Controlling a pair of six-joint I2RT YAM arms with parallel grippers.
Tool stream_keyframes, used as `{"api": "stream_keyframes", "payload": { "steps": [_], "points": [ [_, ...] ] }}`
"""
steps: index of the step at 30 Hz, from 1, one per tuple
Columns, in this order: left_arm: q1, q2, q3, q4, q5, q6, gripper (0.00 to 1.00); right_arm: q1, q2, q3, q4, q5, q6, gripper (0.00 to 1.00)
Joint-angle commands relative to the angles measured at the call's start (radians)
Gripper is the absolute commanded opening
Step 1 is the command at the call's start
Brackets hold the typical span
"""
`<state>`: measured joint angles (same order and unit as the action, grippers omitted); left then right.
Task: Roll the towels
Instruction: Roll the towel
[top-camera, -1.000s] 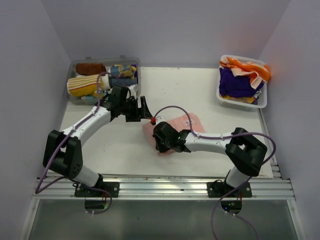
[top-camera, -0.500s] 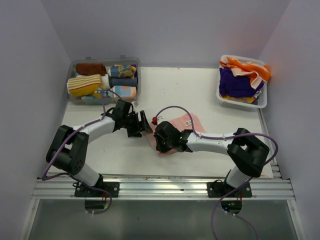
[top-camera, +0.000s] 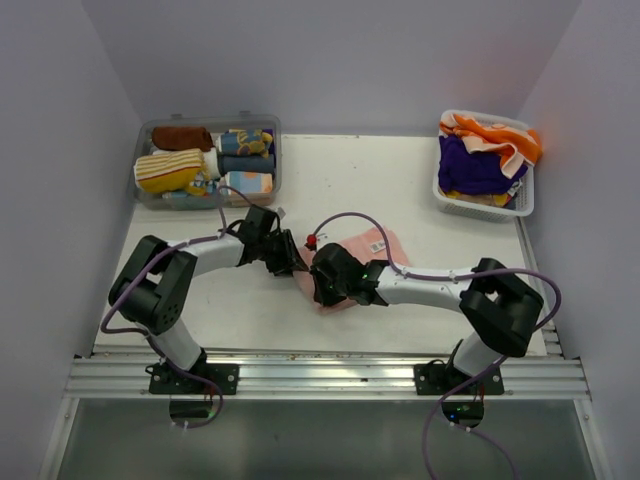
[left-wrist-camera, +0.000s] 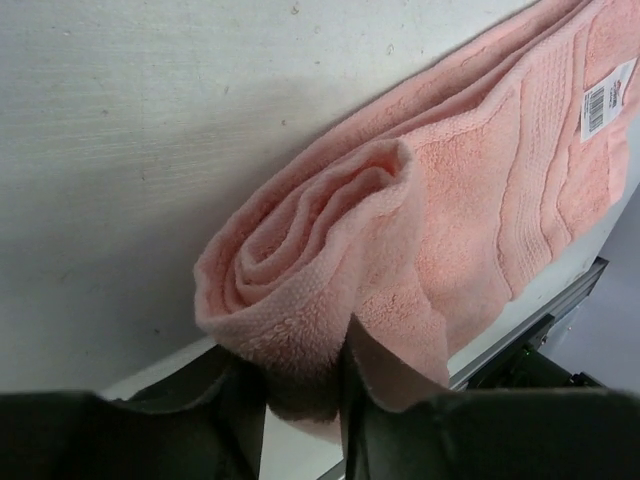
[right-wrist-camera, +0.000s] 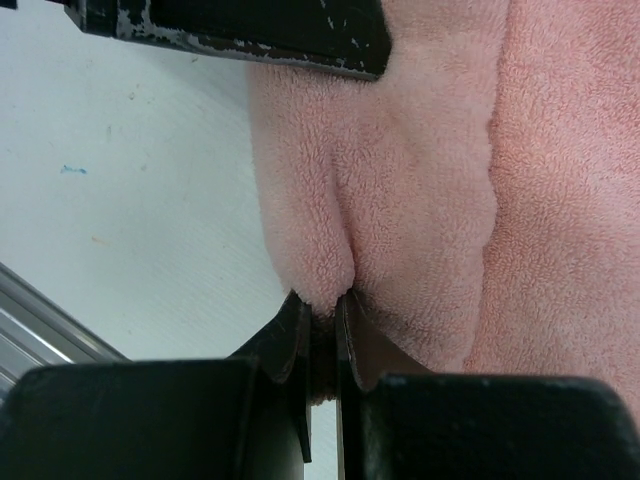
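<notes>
step: we roll the towel (left-wrist-camera: 450, 200) | left end effector (left-wrist-camera: 300, 385) grips roll end, right end effector (right-wrist-camera: 322, 310) pinches a fold | next: we likely let go with the right and grip anew while the left holds

The white table (top-camera: 400, 180) had a matt, faintly speckled top, with a small blue mark (right-wrist-camera: 75, 170) showing in the right wrist view near its near edge. A clear plastic bin (top-camera: 278, 160) with a grey-tinted rim sat in the far left corner, its long side along the far edge. A white slotted basket (top-camera: 480, 208) sat in the far right corner, well apart from the bin, turned slightly askew to the right edge. Along the near edge ran an aluminium rail (top-camera: 320, 375) – ribbed, reaching from side to side – and beyond it lay a grey glossy panel (top-camera: 320, 440). Plain lavender walls (top-camera: 330, 60) closed in the table at its far, left and right edges.
</notes>
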<state>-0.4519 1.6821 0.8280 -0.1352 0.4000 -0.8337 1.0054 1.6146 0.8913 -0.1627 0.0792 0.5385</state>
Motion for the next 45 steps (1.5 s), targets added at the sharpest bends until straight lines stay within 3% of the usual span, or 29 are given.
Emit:
{"api": "stream_keyframes", "payload": {
  "steps": [1, 3, 4, 6, 7, 9, 14, 30, 34, 38, 39, 42, 45],
  "points": [
    [-0.008, 0.011, 0.028, 0.014, -0.044, -0.030, 0.30, -0.002, -0.047, -0.002, -0.024, 0.001, 0.002, 0.00],
    [-0.010, -0.001, 0.034, -0.013, -0.050, -0.039, 0.15, -0.002, -0.062, 0.009, -0.049, 0.017, -0.008, 0.07],
    [-0.010, -0.008, 0.036, -0.023, -0.053, -0.044, 0.11, -0.002, -0.071, 0.012, -0.057, 0.024, -0.012, 0.20],
    [-0.010, -0.033, 0.033, -0.047, -0.061, -0.056, 0.03, -0.001, -0.097, 0.026, -0.083, 0.039, -0.024, 0.34],
    [-0.010, -0.048, 0.031, -0.055, -0.062, -0.059, 0.01, 0.001, -0.107, 0.031, -0.092, 0.054, -0.031, 0.44],
    [-0.011, -0.062, 0.028, -0.072, -0.070, -0.068, 0.00, 0.002, -0.127, 0.050, -0.118, 0.073, -0.044, 0.53],
    [-0.014, -0.079, 0.022, -0.095, -0.089, -0.070, 0.00, 0.021, -0.124, 0.118, -0.155, 0.114, -0.089, 0.58],
    [-0.013, -0.091, 0.040, -0.133, -0.102, -0.070, 0.00, 0.116, 0.148, 0.314, -0.170, 0.220, -0.247, 0.70],
    [-0.014, -0.096, 0.042, -0.141, -0.104, -0.076, 0.00, 0.125, 0.195, 0.319, -0.144, 0.252, -0.255, 0.63],
    [-0.013, -0.102, 0.042, -0.145, -0.109, -0.077, 0.00, 0.125, 0.220, 0.313, -0.117, 0.271, -0.232, 0.37],
    [-0.014, -0.105, 0.040, -0.147, -0.109, -0.077, 0.00, 0.125, 0.219, 0.313, -0.113, 0.268, -0.226, 0.25],
    [-0.014, -0.116, 0.039, -0.158, -0.118, -0.079, 0.00, 0.124, 0.202, 0.302, -0.101, 0.243, -0.207, 0.03],
    [-0.010, -0.131, 0.036, -0.167, -0.119, -0.079, 0.00, 0.118, 0.170, 0.287, -0.089, 0.187, -0.187, 0.00]
  ]
}}
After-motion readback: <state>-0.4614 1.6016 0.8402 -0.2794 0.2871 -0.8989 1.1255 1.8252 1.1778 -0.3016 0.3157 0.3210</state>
